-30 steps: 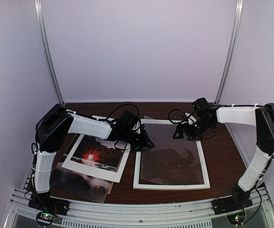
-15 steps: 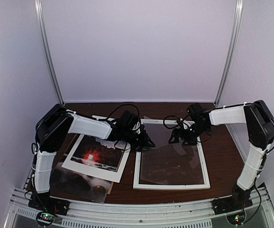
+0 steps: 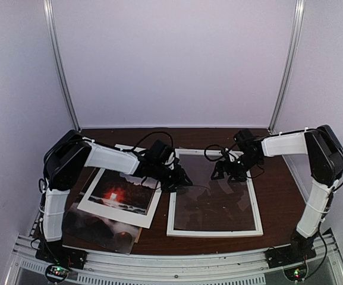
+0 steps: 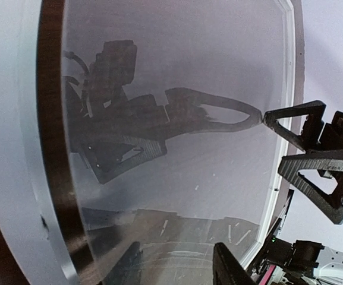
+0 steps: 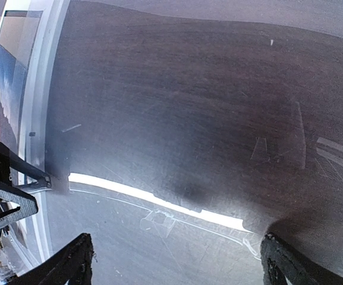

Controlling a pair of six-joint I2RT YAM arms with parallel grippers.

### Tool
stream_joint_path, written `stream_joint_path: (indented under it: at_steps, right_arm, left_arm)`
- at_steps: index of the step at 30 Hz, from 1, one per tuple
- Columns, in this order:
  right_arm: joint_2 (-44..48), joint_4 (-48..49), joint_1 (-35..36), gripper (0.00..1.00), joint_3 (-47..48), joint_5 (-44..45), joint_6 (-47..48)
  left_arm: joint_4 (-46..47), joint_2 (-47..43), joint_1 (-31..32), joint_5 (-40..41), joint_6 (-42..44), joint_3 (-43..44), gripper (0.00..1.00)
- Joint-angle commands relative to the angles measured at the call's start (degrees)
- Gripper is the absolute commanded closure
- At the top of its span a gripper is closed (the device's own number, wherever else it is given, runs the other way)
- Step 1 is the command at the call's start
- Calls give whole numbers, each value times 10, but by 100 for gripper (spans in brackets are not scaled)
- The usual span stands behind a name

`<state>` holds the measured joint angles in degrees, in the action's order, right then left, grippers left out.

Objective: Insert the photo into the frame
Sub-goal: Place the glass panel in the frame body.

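Observation:
The photo point(image 3: 116, 195), dark with a glowing red sun, lies at the left inside a white mat point(image 3: 97, 206). Right of it the white frame point(image 3: 216, 233) lies flat with a clear sheet point(image 3: 216, 202) resting in it. My left gripper point(image 3: 183, 178) is at the frame's upper left edge. In the left wrist view its jaws point(image 4: 180, 268) are apart; one finger point(image 4: 134, 264) shows through the sheet point(image 4: 177, 89), the other point(image 4: 225, 270) is above it. My right gripper point(image 3: 227, 169) hovers open over the sheet's far part, wide fingertips point(image 5: 278, 264) low over the sheet point(image 5: 189, 119).
A dark glossy sheet point(image 3: 97, 228) sticks out from under the mat at the front left. The brown table point(image 3: 278, 190) ends at white walls behind and metal rails in front. The two grippers face each other closely across the frame's far part.
The clear sheet's raised far edge has dropped flat into the frame. My left gripper's jaws have spread apart. My right arm swung left toward the sheet, then held still.

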<state>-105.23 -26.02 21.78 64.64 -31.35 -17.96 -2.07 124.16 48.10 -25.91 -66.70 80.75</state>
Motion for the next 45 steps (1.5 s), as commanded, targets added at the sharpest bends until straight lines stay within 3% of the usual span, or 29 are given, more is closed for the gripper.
stream_joint_path:
  at_steps: [1,45]
  right_arm:
    - [-13,1,3,3,8,-1,4]
    - [-9,-4,4,3,1,6,9]
  left_arm:
    - [-21,-40,1,26,34,-8,59]
    - [-121,-109,-1,144,136,-28,55]
